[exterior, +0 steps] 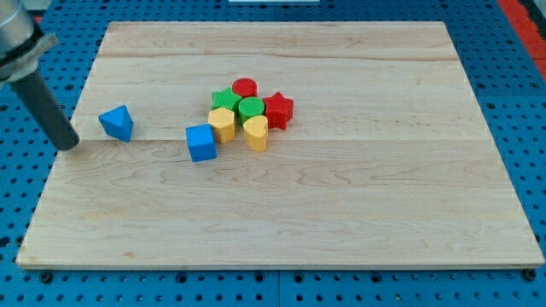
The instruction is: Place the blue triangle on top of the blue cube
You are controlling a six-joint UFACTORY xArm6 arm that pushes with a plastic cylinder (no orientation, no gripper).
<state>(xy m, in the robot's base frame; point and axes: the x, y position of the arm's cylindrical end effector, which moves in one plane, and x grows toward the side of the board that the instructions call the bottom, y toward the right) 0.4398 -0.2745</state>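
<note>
The blue triangle (117, 123) lies on the wooden board (281, 213) at the view's left. The blue cube (201, 142) sits to its right and slightly lower, with a gap of bare board between them. My tip (68, 145) is at the board's left edge, just left of the blue triangle and a little below it, not touching it. The dark rod slants up toward the view's top left.
A cluster touches the blue cube's right side: a yellow hexagon block (223, 124), a yellow heart block (256, 133), a green block (225, 99), a green round block (251, 108), a red cylinder (245, 87) and a red star (278, 109). Blue pegboard surrounds the board.
</note>
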